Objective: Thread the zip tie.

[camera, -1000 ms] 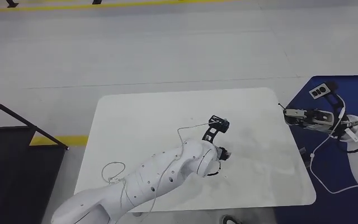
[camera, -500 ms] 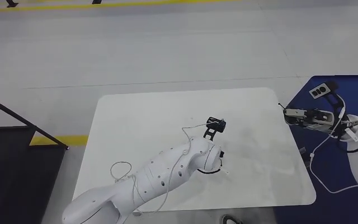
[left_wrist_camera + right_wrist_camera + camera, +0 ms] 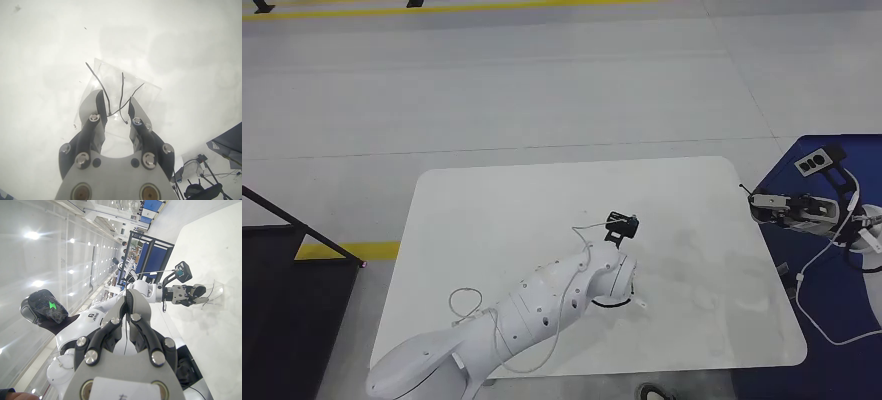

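Fingers point(image 3: 99, 103) of left gripper point(image 3: 115, 95) partly open, holding nothing, tips down over a clear tray point(image 3: 149, 92) with three loose zip ties point(image 3: 122, 85) lying between and just past them. The right gripper point(image 3: 126, 294) is pinched tight on a thin black zip tie point(image 3: 126, 332), well apart from the left. Top view: left arm point(image 3: 542, 310) lies from 7 o'clock to about centre of white table point(image 3: 492, 200); table top extends farthest toward 9, 12 and 3 o'clock, nearest edge at 6.

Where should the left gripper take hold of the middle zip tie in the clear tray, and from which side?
Grip the middle zip tie on its bare strap, between the pointed tip and where another tie crosses it. Come from above with the open left gripper straddling the strap: it lies low in the clear tray, whose walls likely block side approaches.
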Available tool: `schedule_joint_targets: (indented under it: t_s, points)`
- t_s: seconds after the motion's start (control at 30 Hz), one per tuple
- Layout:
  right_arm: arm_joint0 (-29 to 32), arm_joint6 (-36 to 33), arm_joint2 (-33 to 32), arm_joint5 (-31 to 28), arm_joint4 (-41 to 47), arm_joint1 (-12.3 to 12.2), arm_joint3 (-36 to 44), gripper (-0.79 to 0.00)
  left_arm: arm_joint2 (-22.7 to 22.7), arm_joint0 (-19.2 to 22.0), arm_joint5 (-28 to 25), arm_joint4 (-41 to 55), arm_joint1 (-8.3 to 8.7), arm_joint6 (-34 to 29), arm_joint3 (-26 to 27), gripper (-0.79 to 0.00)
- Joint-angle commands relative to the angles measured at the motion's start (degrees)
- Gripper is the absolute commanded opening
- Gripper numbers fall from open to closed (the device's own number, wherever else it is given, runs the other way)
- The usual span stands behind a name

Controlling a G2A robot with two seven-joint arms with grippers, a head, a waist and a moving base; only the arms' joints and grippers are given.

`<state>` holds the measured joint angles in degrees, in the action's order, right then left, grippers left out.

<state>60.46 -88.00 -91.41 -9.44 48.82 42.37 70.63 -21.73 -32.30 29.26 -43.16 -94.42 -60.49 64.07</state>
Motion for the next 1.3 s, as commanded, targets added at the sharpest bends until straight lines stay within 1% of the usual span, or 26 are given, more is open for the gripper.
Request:
schedule_joint_targets:
  t_s: [0.0, 0.13, 0.23, 0.33, 0.37, 0.4, 0.5, 0.67, 0.8, 0.97, 1.07, 1.2, 1.27]
  points:
    - [0.0, 0.0, 0.0, 0.0, 0.0, 0.0, 0.0, -0.785, -0.1, 0.3, -0.6, 0.0, -0.64, 0.8, -2.3, -0.56]
    - [0.0, 0.0, 0.0, 0.0, 0.0, 0.0, 0.0, -0.785, -0.7, 0.8, -1.3, 0.9, -1.84, 1.5, -5.2, -0.545]
    - [0.0, 0.0, 0.0, 0.0, 0.0, 0.0, 0.0, -0.785, -0.5, 1.1, -0.9, 0.1, -2.6, 1.7, -6.9, -0.57]
    - [0.0, 0.0, 0.0, 0.0, 0.0, 0.0, 0.0, -0.785, -0.3, 1.2, 0.0, -0.8, -3.26, 1.5, -8.1, -0.573]
    - [0.0, 0.0, 0.0, 0.0, 0.0, 0.0, 0.0, -0.785, -0.3, 1.1, 0.4, -1.0, -3.46, 1.3, -8.5, -0.597]
    - [0.0, 0.0, 0.0, 0.0, 0.0, 0.0, 0.0, -0.785, -0.3, 1.0, 0.4, -1.2, -3.64, 1.2, -8.7, -0.631]
    - [0.0, 0.0, 0.0, 0.0, 0.0, 0.0, 0.0, -0.785, -0.5, 0.8, 0.2, -1.4, -4.08, 1.1, -9.3, -0.643]
    - [0.0, 0.0, 0.0, 0.0, 0.0, 0.0, 0.0, -0.785, -0.8, 0.4, 0.8, -2.6, -4.63, 0.5, -9.1, -0.622]
    - [0.0, 0.0, 0.0, 0.0, 0.0, 0.0, 0.0, -0.785, -1.2, 0.0, 2.0, -3.9, -4.85, -0.4, -8.0, -0.597]
    - [0.0, 0.0, 0.0, 0.0, 0.0, 0.0, 0.0, -0.785, -2.5, -0.7, 3.5, -5.7, -4.57, -1.8, -6.1, -0.625]
    - [0.0, 0.0, 0.0, 0.0, 0.0, 0.0, 0.0, -0.785, -3.3, -1.2, 4.0, -7.0, -4.2, -2.9, -5.3, -0.668]
    - [0.0, 0.0, 0.0, 0.0, 0.0, 0.0, 0.0, -0.785, -4.0, -2.0, 4.8, -9.1, -3.8, -4.1, -5.0, -0.683]
    - [0.0, 0.0, 0.0, 0.0, 0.0, 0.0, 0.0, -0.785, -4.4, -2.4, 4.7, -9.5, -3.74, -4.6, -4.7, -0.714]
